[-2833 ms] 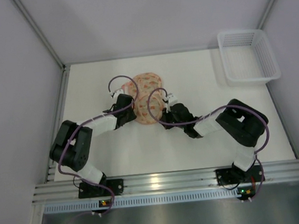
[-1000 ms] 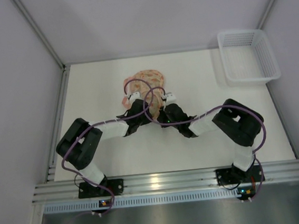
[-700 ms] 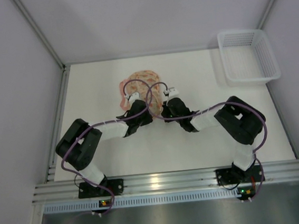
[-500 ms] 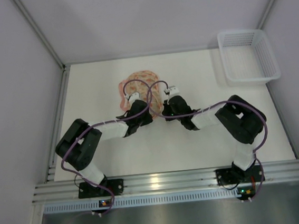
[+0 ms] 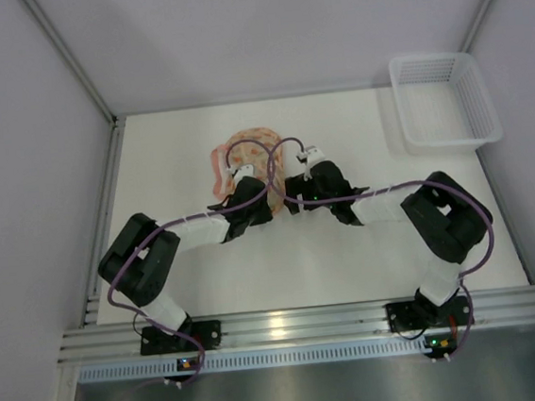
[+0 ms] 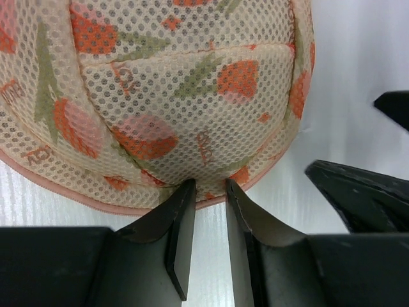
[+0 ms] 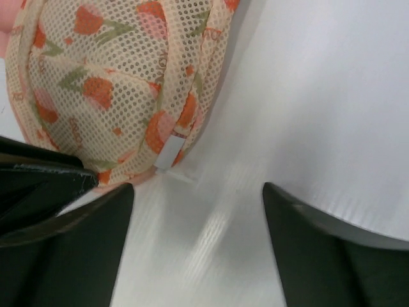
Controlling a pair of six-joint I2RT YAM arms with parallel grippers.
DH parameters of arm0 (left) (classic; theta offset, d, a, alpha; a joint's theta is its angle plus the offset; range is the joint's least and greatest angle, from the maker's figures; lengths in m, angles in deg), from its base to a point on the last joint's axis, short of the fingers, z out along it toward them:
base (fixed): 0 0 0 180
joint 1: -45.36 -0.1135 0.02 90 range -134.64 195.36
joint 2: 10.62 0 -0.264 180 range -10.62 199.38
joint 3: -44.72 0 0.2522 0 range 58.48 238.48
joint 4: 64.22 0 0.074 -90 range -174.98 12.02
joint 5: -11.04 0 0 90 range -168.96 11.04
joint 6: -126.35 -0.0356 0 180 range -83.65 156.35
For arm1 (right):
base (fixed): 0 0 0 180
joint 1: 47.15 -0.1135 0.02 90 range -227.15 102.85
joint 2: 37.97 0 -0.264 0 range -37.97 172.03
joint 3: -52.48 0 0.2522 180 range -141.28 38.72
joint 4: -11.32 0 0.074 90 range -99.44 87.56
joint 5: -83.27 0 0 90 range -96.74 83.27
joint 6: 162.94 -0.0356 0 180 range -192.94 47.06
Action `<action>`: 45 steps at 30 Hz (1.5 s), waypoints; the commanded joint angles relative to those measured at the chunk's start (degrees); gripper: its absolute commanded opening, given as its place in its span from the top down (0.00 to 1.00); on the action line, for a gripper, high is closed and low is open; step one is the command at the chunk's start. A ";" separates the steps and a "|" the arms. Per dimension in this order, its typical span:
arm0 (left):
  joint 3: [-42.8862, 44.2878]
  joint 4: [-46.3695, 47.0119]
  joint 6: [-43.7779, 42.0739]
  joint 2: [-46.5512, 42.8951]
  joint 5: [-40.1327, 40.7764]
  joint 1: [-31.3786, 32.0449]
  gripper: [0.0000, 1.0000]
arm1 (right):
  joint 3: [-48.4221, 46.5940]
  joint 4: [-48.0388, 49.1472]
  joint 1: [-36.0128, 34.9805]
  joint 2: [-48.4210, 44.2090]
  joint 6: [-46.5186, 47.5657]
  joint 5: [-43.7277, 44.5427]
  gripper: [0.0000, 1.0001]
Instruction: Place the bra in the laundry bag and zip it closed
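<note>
The left claw [image 6: 208, 185] narrowed to a slim gap; right claw [image 7: 197, 188] spread wide; both arms angled inward

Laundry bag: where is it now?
In the top view the laundry bag lies on the table, left of centre, just beyond both grippers: left gripper at its near rim, right gripper open beside it.

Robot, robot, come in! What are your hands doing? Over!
Left hand at laundry bag rim. Right hand open, empty, beside it. Bag domed, bra out of sight. Basket far off, nothing blocking.
</note>
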State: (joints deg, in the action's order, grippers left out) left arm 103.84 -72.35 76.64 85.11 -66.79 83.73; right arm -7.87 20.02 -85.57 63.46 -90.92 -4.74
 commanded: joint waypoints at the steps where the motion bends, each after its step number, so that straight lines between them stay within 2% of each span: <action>1: 1.04 -8.18 -4.78 -2.71 -0.47 -0.05 0.67 | -1.40 -3.03 0.97 -7.55 0.75 -1.56 0.12; 5: 4.20 -10.63 -8.55 -8.43 0.23 -0.22 0.64 | -2.10 -7.77 4.65 -16.32 0.49 -1.65 0.03; 8: 7.10 -13.96 -10.58 -13.27 0.32 -1.19 0.61 | -4.38 -14.10 7.46 -21.33 0.58 -0.60 0.01; 12: 9.39 -16.95 -12.69 -19.51 -2.49 -4.17 0.50 | -6.31 -19.98 11.07 -27.49 1.19 0.98 0.01; 17: 12.11 -21.00 -14.97 -28.65 -1.97 -8.56 0.24 | -7.20 -26.40 12.13 -35.13 3.73 7.31 0.00; 20: 12.29 -23.03 -15.33 -34.36 -0.48 -10.76 0.18 | -5.45 -26.24 12.05 -40.32 2.95 7.50 0.01; 25: 4.92 -22.77 -12.35 -47.96 0.14 -11.56 0.13 | 3.50 -19.22 12.13 -48.24 0.23 5.12 0.01; 28: 0.10 -23.73 -10.94 -53.68 2.16 -11.56 0.13 | 10.71 -13.42 12.05 -52.90 -0.83 3.72 0.01; 33: -6.50 -24.26 -8.39 -59.68 0.49 -11.56 0.13 | 22.13 -7.08 11.96 -57.92 -3.73 3.10 0.01; 45: -8.45 -24.44 -7.95 -60.57 1.63 -11.56 0.13 | 20.58 -8.48 12.05 -56.52 -4.44 1.96 0.01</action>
State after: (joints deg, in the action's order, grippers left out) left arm 94.77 -98.23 68.01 24.52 -65.98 72.34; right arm 16.00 8.24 -73.76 6.81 -94.74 -2.11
